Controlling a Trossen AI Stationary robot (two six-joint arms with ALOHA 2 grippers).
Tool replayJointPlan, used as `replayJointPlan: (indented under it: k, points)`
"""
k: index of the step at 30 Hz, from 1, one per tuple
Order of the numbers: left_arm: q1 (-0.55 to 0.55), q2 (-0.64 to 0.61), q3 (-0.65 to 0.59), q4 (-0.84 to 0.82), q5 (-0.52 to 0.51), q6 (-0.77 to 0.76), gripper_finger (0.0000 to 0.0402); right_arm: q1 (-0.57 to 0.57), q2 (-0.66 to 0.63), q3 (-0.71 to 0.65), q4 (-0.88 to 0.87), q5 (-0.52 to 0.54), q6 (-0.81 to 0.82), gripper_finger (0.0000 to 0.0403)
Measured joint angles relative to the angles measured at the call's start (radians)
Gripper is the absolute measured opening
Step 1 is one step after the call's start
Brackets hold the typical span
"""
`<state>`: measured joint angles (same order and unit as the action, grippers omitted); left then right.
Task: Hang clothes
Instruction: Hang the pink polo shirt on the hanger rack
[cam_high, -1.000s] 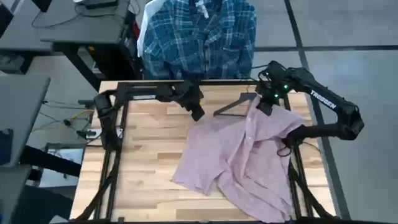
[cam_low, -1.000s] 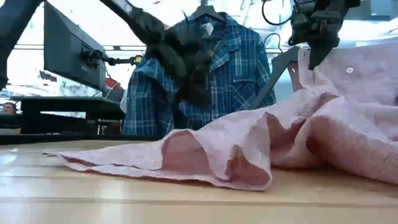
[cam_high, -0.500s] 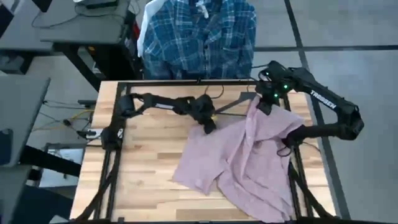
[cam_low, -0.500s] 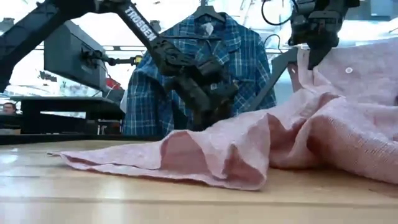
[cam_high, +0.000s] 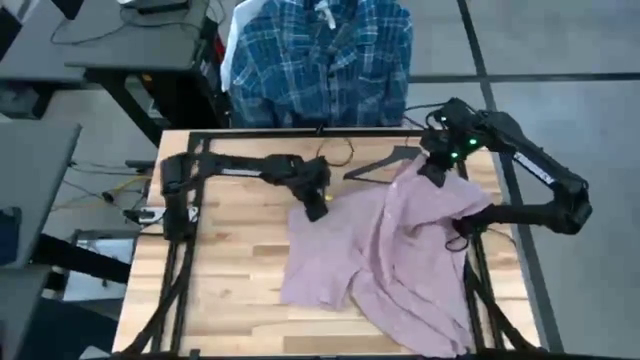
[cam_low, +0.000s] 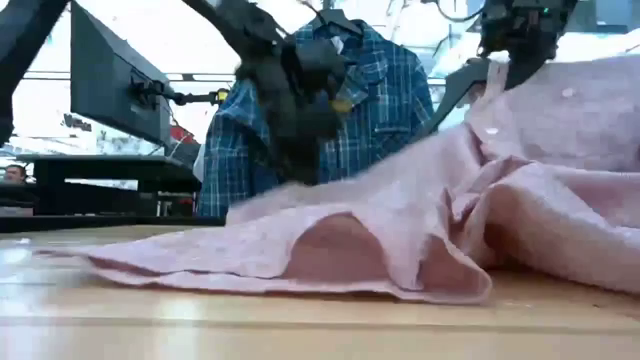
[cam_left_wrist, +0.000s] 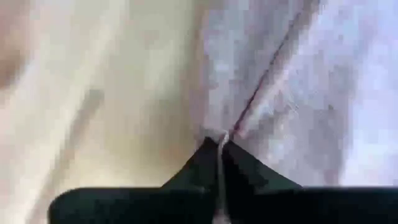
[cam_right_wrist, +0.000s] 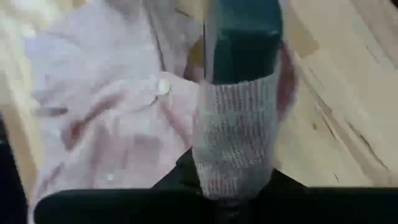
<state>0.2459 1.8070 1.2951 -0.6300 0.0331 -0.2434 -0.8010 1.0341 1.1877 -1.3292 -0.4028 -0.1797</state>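
Left gripper (cam_high: 316, 211) apparently pinching pink shirt (cam_high: 385, 255) edge.

wooden table (cam_high: 220, 270), pink shirt (cam_high: 385, 255) spread

The brand name "TROSSEN" appears in one of the four current views. The dark metal right arm carries readable lettering at this moment, and neither the blue-and-white plaid fabric nor the dusty pink fabric shows a readable tag.
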Motion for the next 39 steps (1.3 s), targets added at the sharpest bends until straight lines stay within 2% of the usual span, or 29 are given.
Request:
replayJointPlan:
  k: [6,10,15,20,25,31,34,39]
  points:
    - [0.000,-0.185,-0.124,0.020,-0.070,-0.097,0.0000,0.013,-0.040,0.000,-0.030,-0.008,0.061,0.0022]
    - [0.006,-0.265,-0.178,-0.005,-0.144,-0.121,0.0000,0.015,-0.054,0.000,-0.042,-0.098,0.099,0.0022]
    - [0.018,-0.298,-0.182,0.054,-0.146,-0.110,0.0000,0.015,-0.053,0.001,-0.015,-0.081,0.124,0.0022]
    - [0.024,-0.301,-0.162,0.134,-0.052,-0.111,0.0000,0.060,-0.058,0.000,-0.038,-0.078,0.169,0.0022]
    - [0.026,-0.301,-0.160,0.151,-0.033,-0.101,0.0000,0.229,-0.062,-0.054,0.026,-0.082,0.255,0.0022]
    - [0.026,-0.301,-0.159,0.147,-0.028,-0.099,0.0000,0.514,-0.058,-0.241,0.427,-0.086,0.430,0.0022]
    - [0.026,-0.303,-0.159,0.140,0.000,-0.115,0.0000,0.666,-0.058,-0.345,0.588,0.040,0.489,0.0022]
    - [0.015,-0.304,-0.159,0.141,0.018,-0.125,0.0000,0.907,-0.052,-0.492,0.698,0.276,0.617,0.0022]
